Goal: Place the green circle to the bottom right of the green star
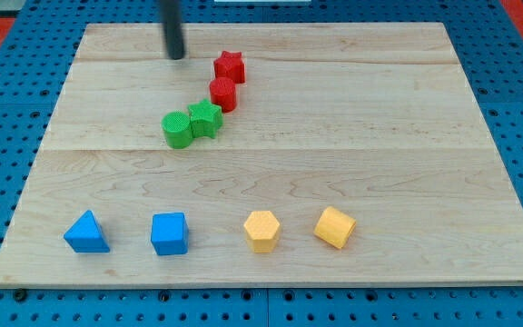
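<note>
The green circle lies on the wooden worktop, left of centre in the upper half, touching the green star, which sits just to its upper right. So the circle is at the star's lower left. Above the star, a red circle stands just beside it, and a red star touches that red circle from above; the four form a slanted chain. My tip rests near the view's top, left of the red star and well above the green circle, apart from every block. There are no fingers on this rod. Along the view's bottom runs a row: a blue triangle, a blue cube, a yellow hexagon and a yellow cube-like block.
</note>
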Tool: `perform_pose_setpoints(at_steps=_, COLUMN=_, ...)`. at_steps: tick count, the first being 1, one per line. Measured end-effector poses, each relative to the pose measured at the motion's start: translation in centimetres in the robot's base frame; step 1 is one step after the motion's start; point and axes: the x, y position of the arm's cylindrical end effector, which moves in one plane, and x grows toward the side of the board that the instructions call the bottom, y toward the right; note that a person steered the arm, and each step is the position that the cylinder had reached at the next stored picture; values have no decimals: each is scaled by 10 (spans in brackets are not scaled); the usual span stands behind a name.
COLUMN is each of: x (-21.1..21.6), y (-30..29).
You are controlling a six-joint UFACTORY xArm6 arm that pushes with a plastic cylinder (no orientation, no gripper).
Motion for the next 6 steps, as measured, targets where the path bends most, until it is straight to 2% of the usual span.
perform_pose_setpoints(at_steps=1, x=57, y=-16)
perform_pose_setpoints(at_steps=2, x=115, y=-5)
perform_pose_setpoints(at_steps=4, x=122, y=23)
perform_pose_setpoints(at_steps=5, x=171, y=46)
perform_pose_setpoints(at_steps=6, x=184, y=76)
